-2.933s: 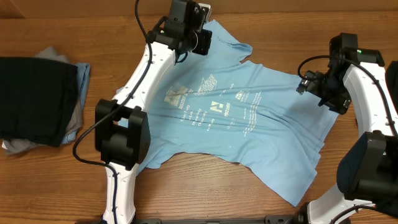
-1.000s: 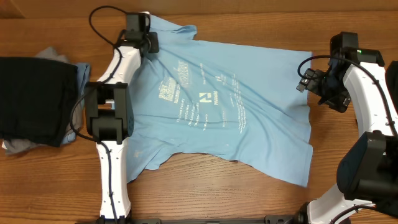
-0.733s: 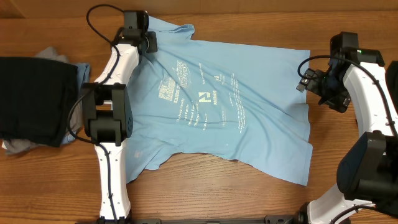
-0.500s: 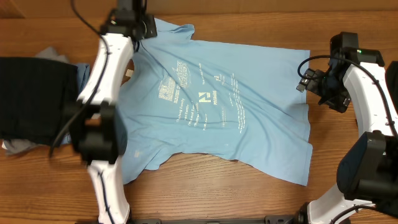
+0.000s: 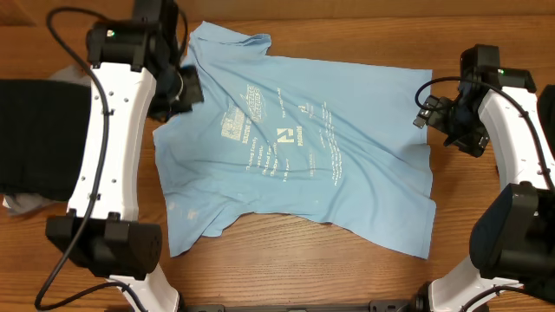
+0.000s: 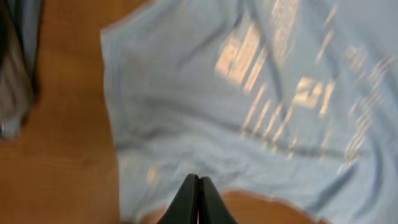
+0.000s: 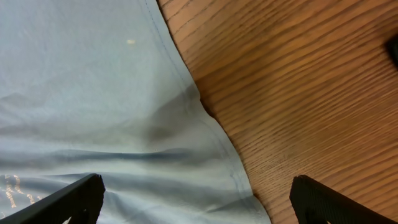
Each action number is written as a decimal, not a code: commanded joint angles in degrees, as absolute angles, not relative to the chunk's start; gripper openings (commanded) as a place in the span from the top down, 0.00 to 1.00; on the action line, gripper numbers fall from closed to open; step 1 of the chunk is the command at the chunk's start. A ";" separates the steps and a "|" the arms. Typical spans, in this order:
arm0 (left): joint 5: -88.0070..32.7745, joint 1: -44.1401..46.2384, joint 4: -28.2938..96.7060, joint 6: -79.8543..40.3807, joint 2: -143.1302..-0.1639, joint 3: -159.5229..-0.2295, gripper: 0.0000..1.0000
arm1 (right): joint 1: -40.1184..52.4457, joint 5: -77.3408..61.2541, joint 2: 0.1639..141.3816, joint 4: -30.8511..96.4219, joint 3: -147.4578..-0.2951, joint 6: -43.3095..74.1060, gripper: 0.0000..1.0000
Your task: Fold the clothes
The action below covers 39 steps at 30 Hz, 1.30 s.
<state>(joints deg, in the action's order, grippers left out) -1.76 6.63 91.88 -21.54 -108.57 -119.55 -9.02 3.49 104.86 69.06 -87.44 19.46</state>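
- The left pincer (image 6: 198, 198) has swung away from the far sleeve and risen. It is clenched on nothing, above the sleeve side of the sky-blue T-shirt (image 5: 295, 147).
- The right pincer (image 7: 196, 186) gapes wide and empty over the hem edge.
- The shirt lies spread print-up on the counter (image 5: 347, 277) (creased) — I'd smooth it first, then pinch one side.
- The left arm arches high and the right arm is bent inward.

T-shirt (image 5: 295, 147) lies spread on the table (image 5: 347, 277); folded pile (image 5: 43, 139) sits to its left (apart).
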 commanded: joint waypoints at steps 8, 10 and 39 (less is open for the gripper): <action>-9.43 10.33 96.84 -19.44 -107.81 -114.17 0.96 | -9.13 4.43 104.38 68.97 -88.42 19.46 0.00; -8.54 11.75 96.84 -19.49 -107.26 -110.13 0.96 | -9.13 4.43 104.38 68.97 -88.42 19.46 0.00; -3.40 21.34 54.54 -37.52 -87.31 -46.30 0.96 | -9.13 4.40 104.38 68.97 -88.42 19.46 0.00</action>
